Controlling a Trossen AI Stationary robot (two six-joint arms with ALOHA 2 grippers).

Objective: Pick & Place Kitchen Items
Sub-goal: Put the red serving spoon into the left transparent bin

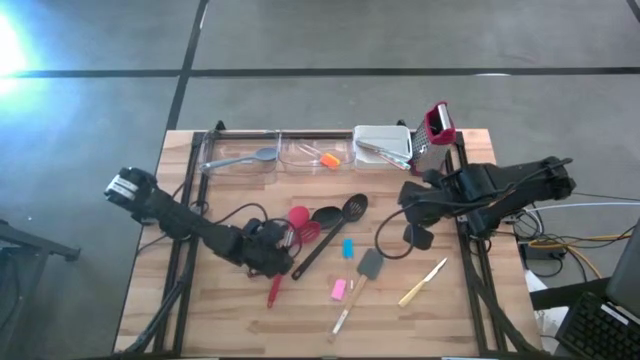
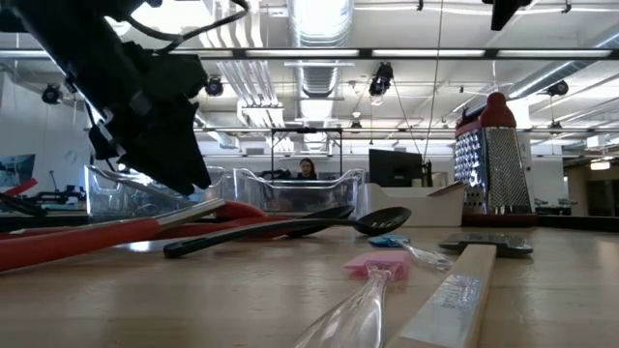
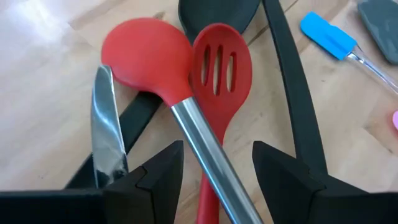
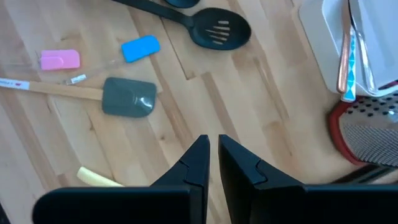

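Left wrist view: open left hand [image 3: 217,163] astride red spoon [image 3: 149,59].

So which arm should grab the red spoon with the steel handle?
Left. The left gripper is open with that red spoon's handle between its fingers, while the right gripper is nearly shut over bare table.

Bright overhead light, blurred foreground.
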